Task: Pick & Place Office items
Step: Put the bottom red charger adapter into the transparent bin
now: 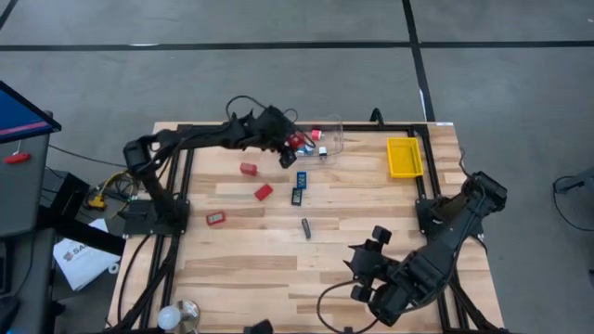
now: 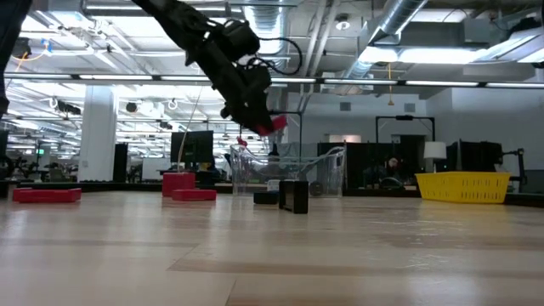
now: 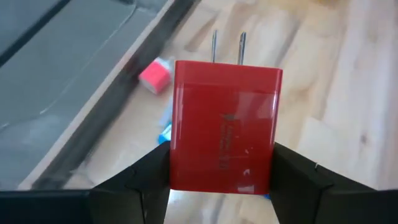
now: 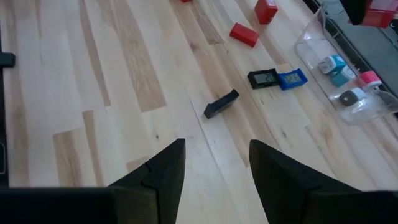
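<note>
1. Left hand (image 1: 290, 146) pinching a red charger (image 3: 225, 124), prongs forward, held above the worktop (image 1: 278, 269) just beside the clear tub (image 1: 327, 139).
2. Tub already holds a few small pieces; three red blocks (image 1: 249, 169), two flat blue-black rectangles (image 1: 300, 178) and a dark stick (image 1: 305, 227) lie loose on the wood.
3. Right hand (image 4: 214, 168) waits near the front edge, fingers spread, nothing in them.
4. My call: carry the charger fully past the tub's rim, lower it, then let go, so it doesn't bounce out.
</note>
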You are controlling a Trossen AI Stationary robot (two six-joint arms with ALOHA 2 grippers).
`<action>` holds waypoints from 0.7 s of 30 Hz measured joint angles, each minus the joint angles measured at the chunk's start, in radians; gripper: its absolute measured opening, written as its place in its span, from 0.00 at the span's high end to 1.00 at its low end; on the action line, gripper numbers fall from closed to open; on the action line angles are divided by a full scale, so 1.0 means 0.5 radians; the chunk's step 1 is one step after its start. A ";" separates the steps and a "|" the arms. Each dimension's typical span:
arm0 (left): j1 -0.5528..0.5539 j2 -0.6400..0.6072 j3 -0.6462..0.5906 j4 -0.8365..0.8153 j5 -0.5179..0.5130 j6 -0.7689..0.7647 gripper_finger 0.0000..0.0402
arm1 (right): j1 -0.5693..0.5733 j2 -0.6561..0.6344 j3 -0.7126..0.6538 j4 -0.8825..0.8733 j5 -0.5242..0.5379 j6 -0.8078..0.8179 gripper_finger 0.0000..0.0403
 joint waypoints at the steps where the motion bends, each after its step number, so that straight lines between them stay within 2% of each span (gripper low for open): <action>1: 0.027 0.019 0.019 -0.036 0.003 0.004 0.49 | 0.006 0.000 0.000 -0.001 0.008 0.013 0.58; 14: 0.229 0.096 0.085 -0.136 0.026 0.064 0.48 | 0.061 0.000 0.000 -0.007 0.168 0.142 0.58; 21: 0.252 0.096 0.085 -0.179 0.026 0.105 0.48 | 0.057 0.000 0.000 0.000 0.228 0.148 0.58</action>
